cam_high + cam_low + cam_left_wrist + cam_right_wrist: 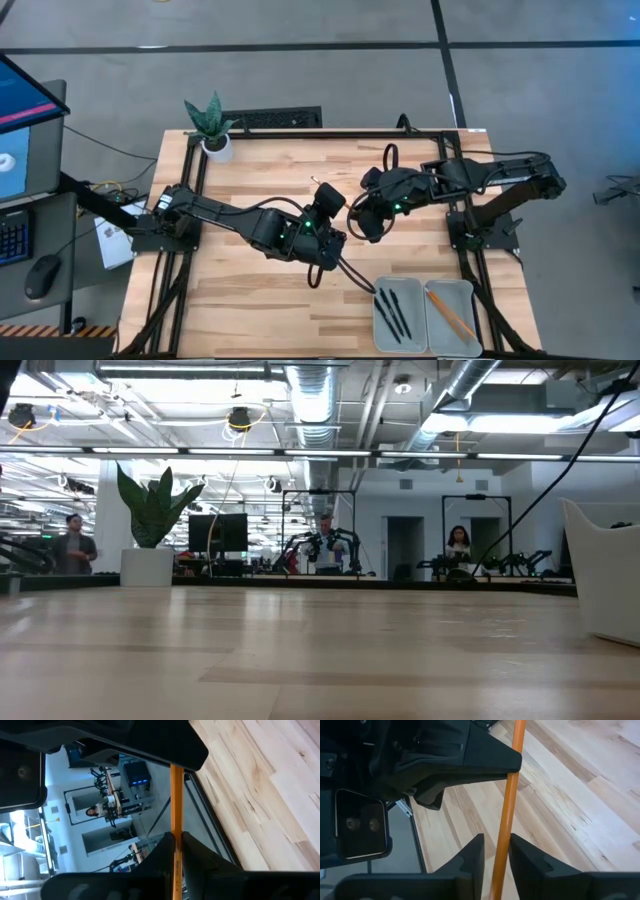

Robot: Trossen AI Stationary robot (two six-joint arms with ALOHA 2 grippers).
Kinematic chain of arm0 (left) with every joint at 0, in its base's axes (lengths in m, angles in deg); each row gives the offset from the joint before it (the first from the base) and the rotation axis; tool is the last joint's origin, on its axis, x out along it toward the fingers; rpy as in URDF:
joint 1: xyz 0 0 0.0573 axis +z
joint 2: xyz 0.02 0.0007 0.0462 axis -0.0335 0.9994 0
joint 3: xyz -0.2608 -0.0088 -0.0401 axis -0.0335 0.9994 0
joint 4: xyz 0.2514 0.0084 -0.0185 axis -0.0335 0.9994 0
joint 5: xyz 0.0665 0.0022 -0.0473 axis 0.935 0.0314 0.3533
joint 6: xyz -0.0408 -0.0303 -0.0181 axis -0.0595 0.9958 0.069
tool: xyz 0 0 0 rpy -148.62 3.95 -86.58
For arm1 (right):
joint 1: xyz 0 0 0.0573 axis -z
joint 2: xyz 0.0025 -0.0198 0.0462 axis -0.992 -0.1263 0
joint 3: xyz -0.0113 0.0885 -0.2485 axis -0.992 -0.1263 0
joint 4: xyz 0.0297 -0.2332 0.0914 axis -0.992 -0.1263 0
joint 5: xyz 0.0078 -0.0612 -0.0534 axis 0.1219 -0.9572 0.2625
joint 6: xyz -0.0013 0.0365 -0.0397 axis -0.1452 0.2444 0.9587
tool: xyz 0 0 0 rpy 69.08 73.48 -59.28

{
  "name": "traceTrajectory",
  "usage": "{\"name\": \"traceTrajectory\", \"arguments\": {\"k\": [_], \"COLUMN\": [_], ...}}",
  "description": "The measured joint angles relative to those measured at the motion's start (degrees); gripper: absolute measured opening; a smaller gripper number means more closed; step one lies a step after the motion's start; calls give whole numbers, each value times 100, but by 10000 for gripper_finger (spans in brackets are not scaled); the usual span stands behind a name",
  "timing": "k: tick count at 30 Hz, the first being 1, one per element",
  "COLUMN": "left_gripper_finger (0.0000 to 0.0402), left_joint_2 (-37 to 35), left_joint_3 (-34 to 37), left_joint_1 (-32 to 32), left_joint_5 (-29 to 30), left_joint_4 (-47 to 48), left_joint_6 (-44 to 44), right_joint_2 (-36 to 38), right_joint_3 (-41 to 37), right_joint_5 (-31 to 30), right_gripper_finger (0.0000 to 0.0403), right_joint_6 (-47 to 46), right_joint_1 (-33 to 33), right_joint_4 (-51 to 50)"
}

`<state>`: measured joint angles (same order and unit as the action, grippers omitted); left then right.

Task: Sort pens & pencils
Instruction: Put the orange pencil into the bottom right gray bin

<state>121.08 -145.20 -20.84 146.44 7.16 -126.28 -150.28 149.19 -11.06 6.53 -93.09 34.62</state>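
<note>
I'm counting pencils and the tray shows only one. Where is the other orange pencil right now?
The pencil is off the table, mid-table in the high view: the left tool is shut on it, and the right tool has its fingers around the same pencil.

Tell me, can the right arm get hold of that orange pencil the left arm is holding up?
Probably yes. The thin orange pencil already stands between the right pincer's two dark fingers, which look barely apart from it, while the left pincer is shut on it. Nothing blocks the way.
</note>
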Motion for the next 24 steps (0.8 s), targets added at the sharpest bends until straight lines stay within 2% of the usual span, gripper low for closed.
{"name": "traceTrajectory", "arguments": {"k": [6, 16, 24], "left_gripper_finger": [6, 7, 31], "left_joint_2": [0, 0, 0], "left_joint_3": [0, 0, 0], "left_joint_1": [0, -2, -2], "left_joint_5": [0, -28, -20], "left_joint_4": [2, 26, 28], "left_joint_6": [2, 15, 57], "right_joint_2": [0, 0, 0], "right_joint_3": [0, 0, 0], "right_joint_5": [-2, -13, -13], "right_gripper_finger": [83, 72, 70], "right_joint_6": [0, -7, -4], "right_joint_1": [0, 0, 0], "right_joint_4": [-2, -28, -30]}}
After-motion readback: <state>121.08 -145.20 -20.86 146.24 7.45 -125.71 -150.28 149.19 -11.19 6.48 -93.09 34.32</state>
